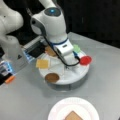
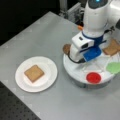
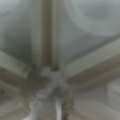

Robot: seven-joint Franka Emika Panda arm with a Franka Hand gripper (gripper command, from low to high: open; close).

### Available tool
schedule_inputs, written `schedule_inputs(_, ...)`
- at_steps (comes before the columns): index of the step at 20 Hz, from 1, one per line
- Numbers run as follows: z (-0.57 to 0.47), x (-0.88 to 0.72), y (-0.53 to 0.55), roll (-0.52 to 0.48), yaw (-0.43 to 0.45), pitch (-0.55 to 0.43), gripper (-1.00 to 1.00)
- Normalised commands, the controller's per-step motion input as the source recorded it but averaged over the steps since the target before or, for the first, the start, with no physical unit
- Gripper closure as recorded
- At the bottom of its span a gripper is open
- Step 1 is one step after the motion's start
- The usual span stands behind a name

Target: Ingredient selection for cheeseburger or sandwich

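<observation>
White plastic forms the round, divided tray (image 1: 77, 73) (image 2: 75, 72) that stands on the grey bench (image 1: 25, 95) (image 2: 45, 35). The arm is lowered over the middle of this tray in both front views, and the hand (image 1: 65, 65) (image 2: 83, 63) is placed low at the hub where the tray's dividers meet; the wrist view is filled by those pale dividers (image 3: 45, 37) radiating from the hub (image 3: 45, 80). The fingers are wide apart, and nothing is seen to be held.

Several ingredients are spread around the tray's compartments. In a front view a yellow-orange cheese square (image 1: 42, 63) is seen on the left side, a dark brown round patty (image 1: 52, 77) at the near left edge, and a tan toast square (image 1: 50, 51) at the far side, partly hidden by the arm. A red round disc (image 1: 85, 60) (image 2: 93, 77) and a green lettuce piece (image 1: 76, 48) (image 2: 113, 67) are set on the tray's right part.

A white plate (image 1: 56, 111) (image 2: 47, 78) is set on the bench apart from the tray, near its front edge. One tan toast square (image 1: 73, 116) (image 2: 34, 73) is already laid flat at the plate's middle, with nothing stacked on it.
</observation>
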Motion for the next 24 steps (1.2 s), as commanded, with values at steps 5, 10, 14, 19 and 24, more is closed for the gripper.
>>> schedule_inputs(5,0.15,0.02,-0.03,0.116,-0.018,0.094,-1.0)
schedule_inputs(10,0.21,-0.05,0.05,0.127,-0.171,0.106,-1.0)
schedule_inputs(14,0.15,-0.04,0.11,0.137,-0.234,0.089,-1.0)
schedule_inputs(19,0.14,-0.02,0.11,0.149,-0.2,0.07,-1.0)
schedule_inputs(24,0.35,-0.08,0.06,0.138,-0.417,0.089,-1.0)
